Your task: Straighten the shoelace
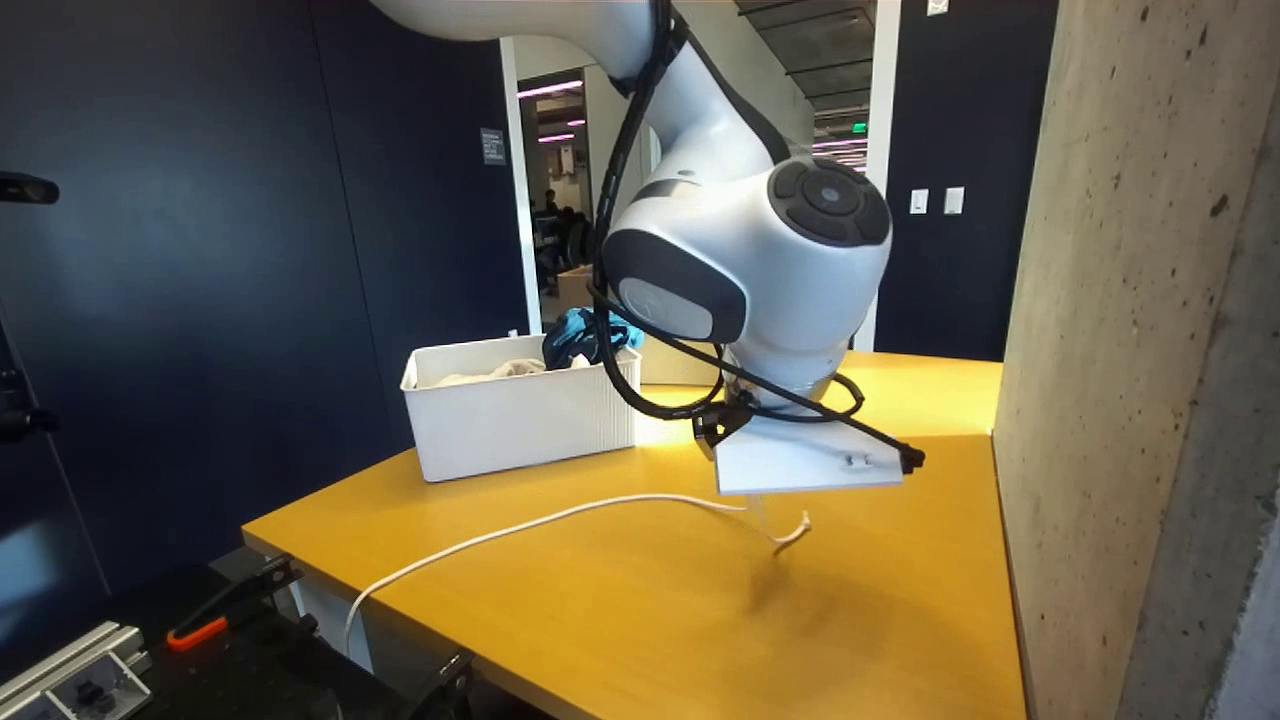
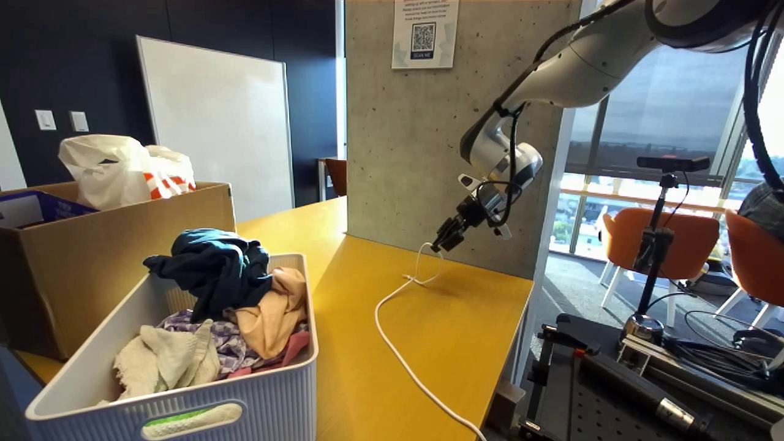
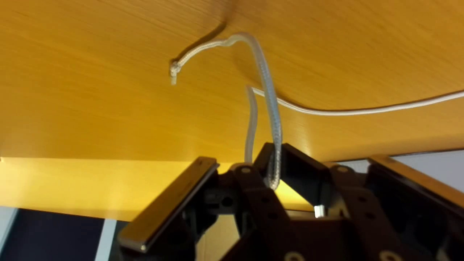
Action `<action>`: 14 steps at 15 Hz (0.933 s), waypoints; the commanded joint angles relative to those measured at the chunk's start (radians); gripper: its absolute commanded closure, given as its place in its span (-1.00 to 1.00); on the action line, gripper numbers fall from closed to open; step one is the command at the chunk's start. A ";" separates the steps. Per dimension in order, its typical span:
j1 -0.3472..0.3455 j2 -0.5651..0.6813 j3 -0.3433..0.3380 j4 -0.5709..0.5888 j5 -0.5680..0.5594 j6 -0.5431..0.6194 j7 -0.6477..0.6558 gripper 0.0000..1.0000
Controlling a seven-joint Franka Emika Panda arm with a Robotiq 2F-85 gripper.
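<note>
A yellow, wood-grained desk [image 1: 620, 600] is bordered by a grey concrete pillar [image 2: 422, 153], with dark blue wall panels [image 1: 200, 250] seen beyond. A white, ribbed plastic bin [image 2: 275, 398], filled with crumpled cloths [image 2: 220, 275], is set on the desk beside a brown cardboard box [image 2: 128, 263]. Above the desk surface, the jaws of the black, two-fingered end effector [image 3: 278, 156] are almost fully closed, and a raised bend of the thin, white, braided shoelace [image 3: 268, 85] is pinched between them. The short length is finished by a knot [image 3: 175, 67]; the longer length is laid in a curve across the desk and draped over its edge.
</note>
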 commanded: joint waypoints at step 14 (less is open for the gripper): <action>-0.011 -0.020 0.071 0.144 -0.186 -0.297 0.201 0.94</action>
